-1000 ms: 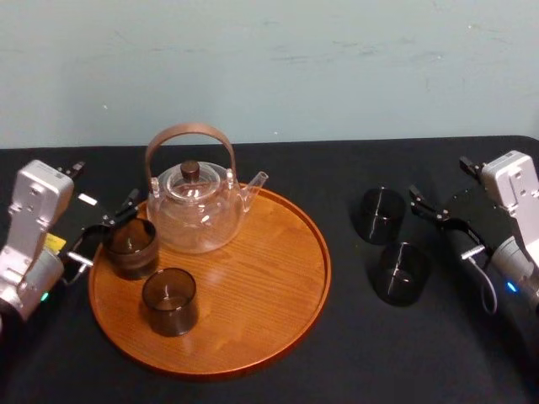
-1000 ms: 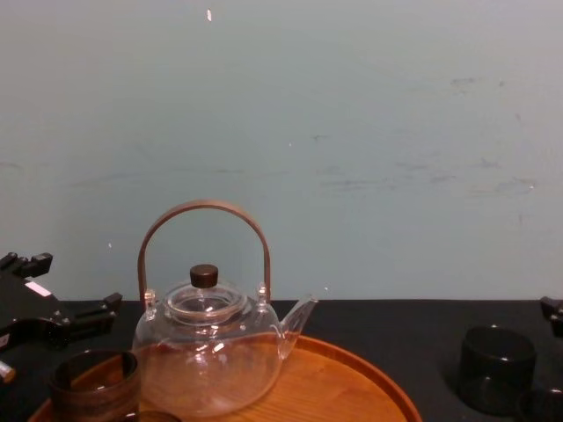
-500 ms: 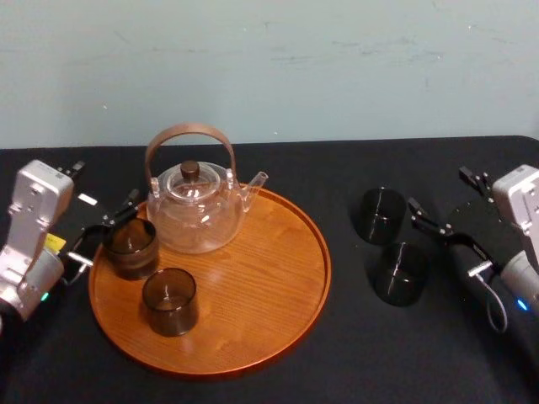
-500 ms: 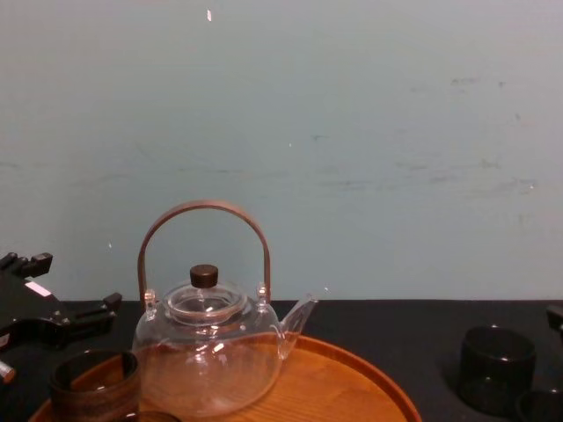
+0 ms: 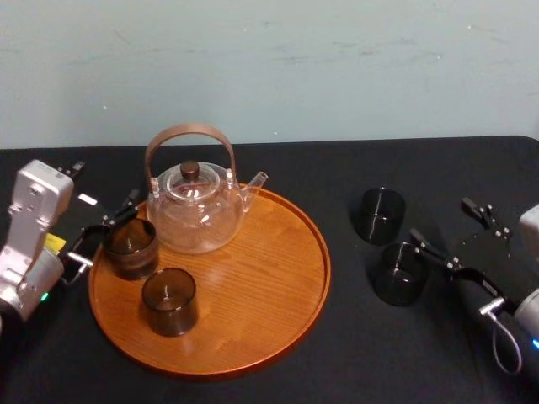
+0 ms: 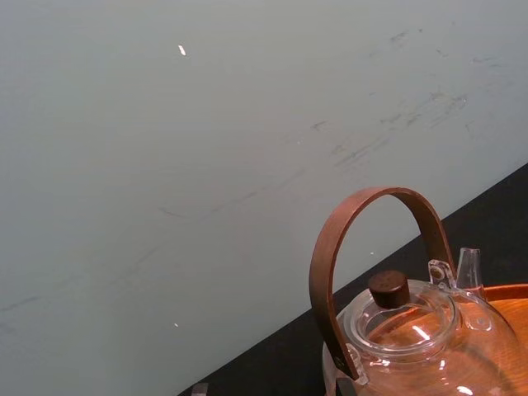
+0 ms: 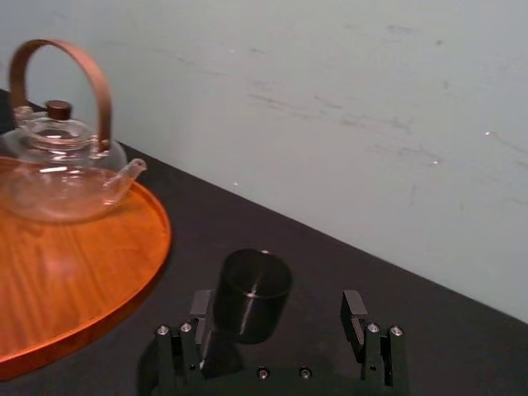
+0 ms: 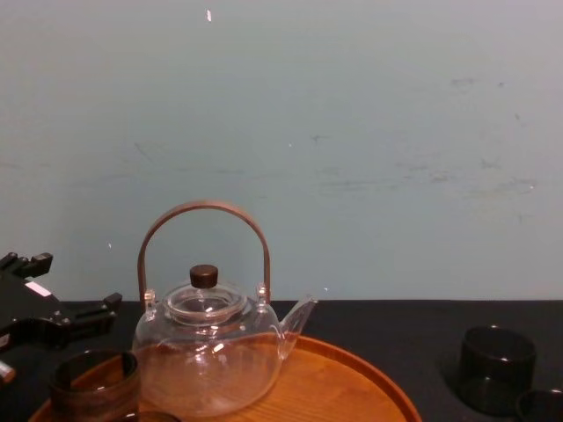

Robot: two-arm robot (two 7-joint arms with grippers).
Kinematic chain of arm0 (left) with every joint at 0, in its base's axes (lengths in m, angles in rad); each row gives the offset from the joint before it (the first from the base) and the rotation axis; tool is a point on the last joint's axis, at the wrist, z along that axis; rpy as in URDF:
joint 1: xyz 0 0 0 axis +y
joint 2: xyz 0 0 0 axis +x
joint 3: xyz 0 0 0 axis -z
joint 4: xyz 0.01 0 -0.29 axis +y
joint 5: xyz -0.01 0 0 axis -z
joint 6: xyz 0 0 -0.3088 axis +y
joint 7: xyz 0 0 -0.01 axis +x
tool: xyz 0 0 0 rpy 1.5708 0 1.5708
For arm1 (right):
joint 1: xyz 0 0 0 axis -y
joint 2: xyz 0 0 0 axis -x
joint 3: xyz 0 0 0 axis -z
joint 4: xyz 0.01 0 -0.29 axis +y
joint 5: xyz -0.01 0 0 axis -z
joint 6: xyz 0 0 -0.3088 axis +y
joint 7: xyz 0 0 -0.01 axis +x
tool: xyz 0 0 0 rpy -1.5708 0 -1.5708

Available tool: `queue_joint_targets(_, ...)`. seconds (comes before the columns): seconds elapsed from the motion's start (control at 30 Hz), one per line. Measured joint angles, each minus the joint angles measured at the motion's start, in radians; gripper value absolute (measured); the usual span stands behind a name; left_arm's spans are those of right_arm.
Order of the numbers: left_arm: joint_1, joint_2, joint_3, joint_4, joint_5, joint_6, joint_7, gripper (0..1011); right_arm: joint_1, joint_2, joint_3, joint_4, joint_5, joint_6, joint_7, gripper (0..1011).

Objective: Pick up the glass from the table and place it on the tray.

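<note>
Draws wide-open right pincer [image 5: 439, 219] back toward near edge of desk [image 5: 337, 370], lining up on nearer dark glass [image 5: 398, 273] still off the tray [image 5: 269, 278]; keeps left pincer [image 5: 103, 231] spread at tray's left rim.

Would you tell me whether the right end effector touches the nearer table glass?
Cannot tell. In the head view a finger of the right end effector crosses the rim of the nearer glass; neither gap nor contact shows plainly.

Glass teapot [image 5: 195, 215] (brown handle [image 5: 189, 130]) before pale wall [image 5: 337, 67].
</note>
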State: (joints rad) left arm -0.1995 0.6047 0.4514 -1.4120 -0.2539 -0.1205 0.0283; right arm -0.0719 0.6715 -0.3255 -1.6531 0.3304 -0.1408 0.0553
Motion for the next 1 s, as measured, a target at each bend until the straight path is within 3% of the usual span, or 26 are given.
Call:
queue_joint_targets(0.4, 0.0, 0.0, 0.0, 0.0, 0.0, 0.0, 0.0, 1001, -0.082, 0.0, 0.009, -0.05, 0.012, -0.002, 0.052, 1002)
queue_joint_targets(1.0, 0.0, 0.0, 0.0, 0.0, 0.0, 0.0, 0.0, 1001, -0.117, -0.033, 0.055, -0.016, 0.066, 0.015, 0.125, 1002)
